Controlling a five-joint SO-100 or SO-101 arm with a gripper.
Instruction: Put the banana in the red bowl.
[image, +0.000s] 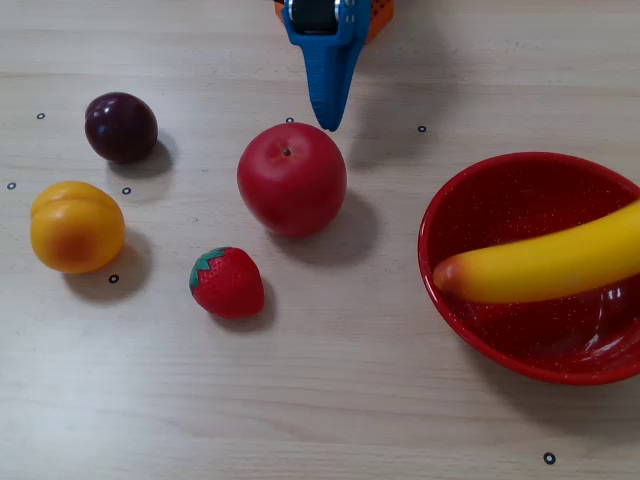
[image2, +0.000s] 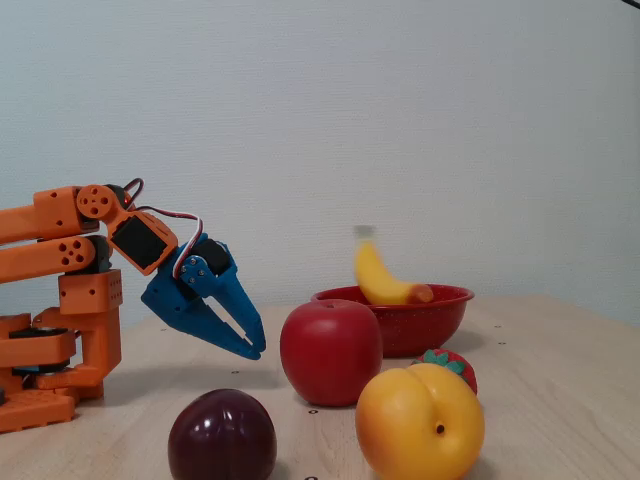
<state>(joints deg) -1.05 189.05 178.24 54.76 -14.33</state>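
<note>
A single glossy yellow plastic banana (image: 560, 262), long and curved with an orange-red tip, lies inside the one red bowl (image: 470, 325), its tip resting near the bowl's left inner wall in the downward-looking fixed view and its far end running out of frame at right. The bowl is wide, shallow and shiny, with fine white speckles across its inner surface. In the low side-on fixed view the banana (image2: 380, 280) leans up out of the bowl (image2: 440, 318), stem end raised.

Four other toy fruits stand on the pale wood-grain worktop (image: 350, 400), all apart from one another: one round smooth red apple (image: 291, 178), one dimpled strawberry (image: 228, 283) with a green cap, one yellow-orange peach (image: 76, 227) with a cleft, and one dark purple plum (image: 121, 127).

The blue plastic claw (image2: 254, 350) on the orange arm (image2: 60, 250) hangs empty above the worktop just left of the apple (image2: 331, 350), touching nothing, its pointed fingers drawn close together at the tips. Small black ring marks dot the worktop.
</note>
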